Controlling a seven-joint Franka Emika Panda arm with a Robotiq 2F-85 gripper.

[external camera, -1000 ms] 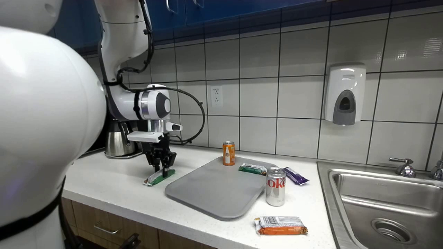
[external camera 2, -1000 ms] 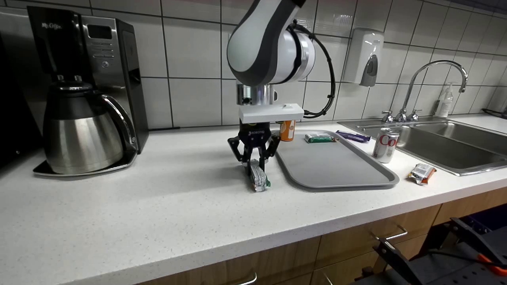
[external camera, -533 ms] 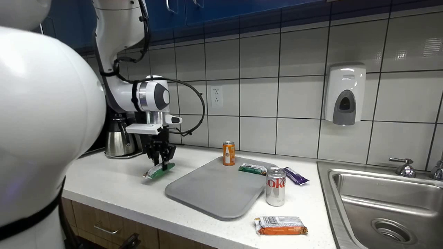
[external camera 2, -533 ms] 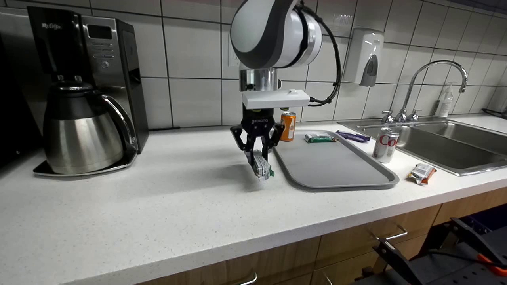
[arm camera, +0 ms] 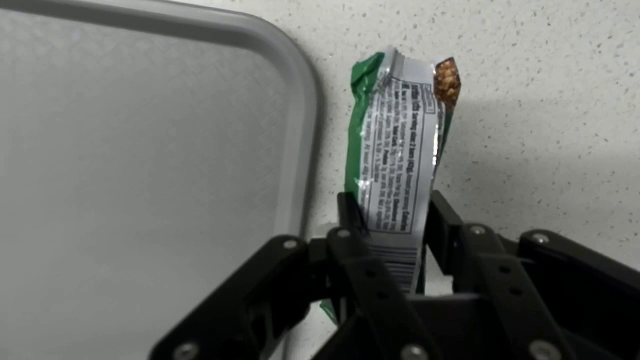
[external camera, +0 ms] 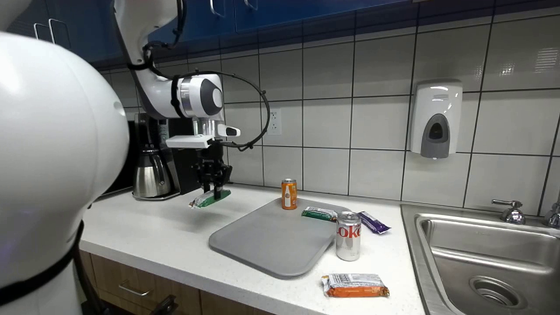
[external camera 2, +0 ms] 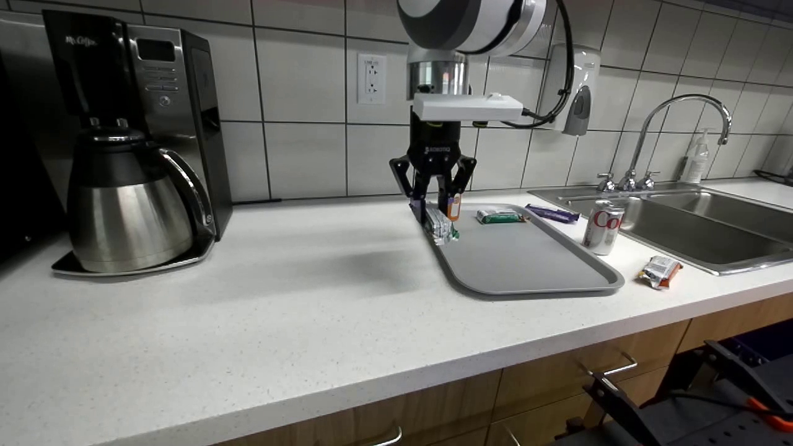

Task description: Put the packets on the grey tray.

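My gripper (external camera: 211,192) is shut on a green packet with a silver back (arm camera: 400,150), one finger on each long side. It holds the packet above the counter, beside the grey tray (external camera: 271,240); the tray also shows in the wrist view (arm camera: 150,150). In an exterior view the gripper (external camera 2: 433,214) and held packet (external camera 2: 440,227) overlap the tray's near side edge. A second green-and-white packet (external camera: 319,213) lies on the tray near its far edge. An orange-and-white packet (external camera: 355,285) lies on the counter between tray and sink. A purple packet (external camera: 372,222) lies on the counter beyond the tray.
A small orange can (external camera: 289,194) stands at the tray's far corner. A silver-and-red Coke can (external camera: 348,236) stands upright beside the tray's edge. The steel sink (external camera 2: 712,226) is beyond it. A coffee maker with a steel carafe (external camera 2: 130,204) stands at the opposite end.
The gripper has lifted the held green packet off the counter and moved it up and toward the tray. The other packets, the cans and the tray have not moved.
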